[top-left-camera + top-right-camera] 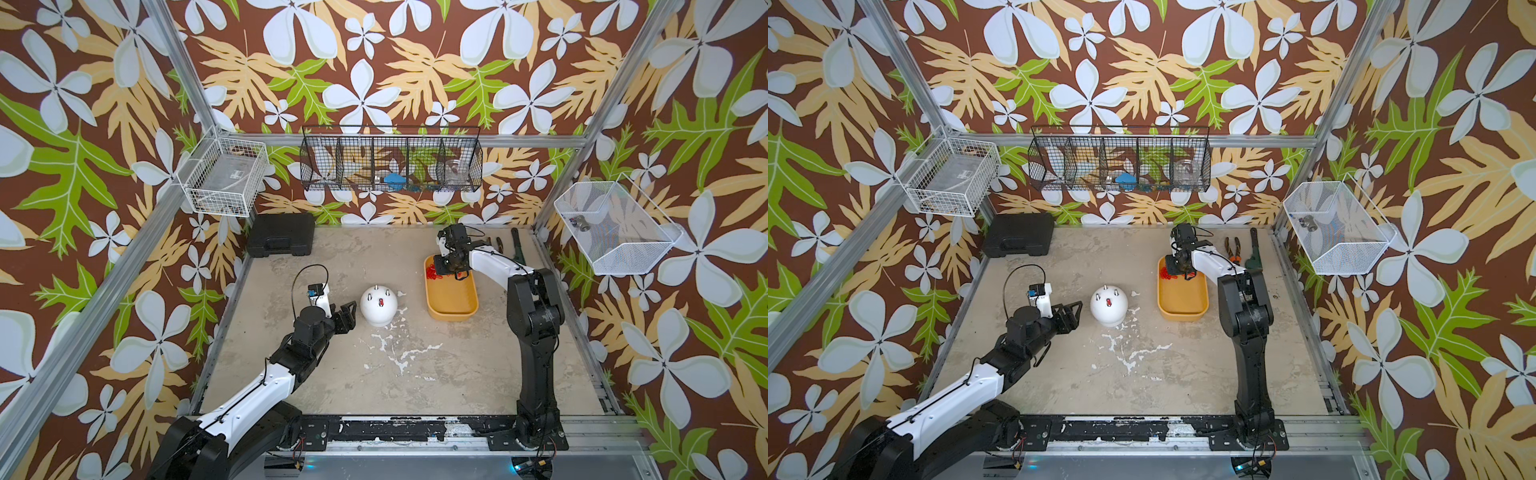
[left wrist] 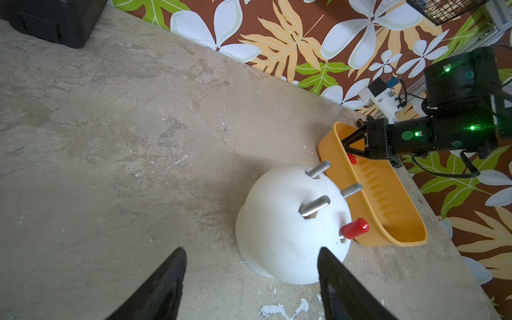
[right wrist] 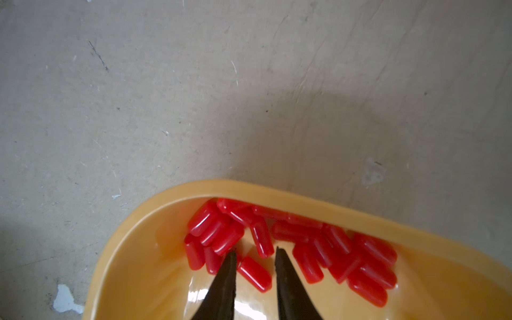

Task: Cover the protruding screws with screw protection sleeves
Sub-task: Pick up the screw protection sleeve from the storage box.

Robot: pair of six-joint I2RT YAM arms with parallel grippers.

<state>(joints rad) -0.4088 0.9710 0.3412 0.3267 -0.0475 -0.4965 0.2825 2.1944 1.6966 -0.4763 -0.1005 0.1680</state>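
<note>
Top views: a white dome [image 1: 379, 318] is seen mid-table, w/ three bare screws [image 1: 377, 287] standing up from it and one red sleeve [image 1: 381, 303] fitted on its near side. The L gripper [image 1: 352, 316] is held just left of the dome, not touching it. To the right, apart from the dome, an orange tray [image 1: 452, 307] is set on the table [image 1: 374, 374]. Loose sleeves [image 1: 434, 272] are heaped at its far end, and the R gripper [image 1: 440, 271] is down in that heap. Orange-handled pliers [image 1: 1234, 249] and a dark wrench [image 1: 1253, 249] are laid at the far right. A black case [image 1: 1018, 235] is set at the far left.

Left wrist view: the L gripper's fingers [image 2: 166, 282] are spread wide w/ nothing between them, and the dome is just ahead. Three threaded screws are shown uncovered. The fourth is capped by the red sleeve, w/ a bit of thread visible at its base. The tray is seen beyond the dome.

Right wrist view: the R gripper's fingers [image 3: 224, 282] are set w/ a narrow gap, inside the tray's far end. One sleeve [image 3: 254, 273] is lying between them, against one finger; whether it's pinched cannot be told. The other loose sleeves are piled along the tray wall.
</note>
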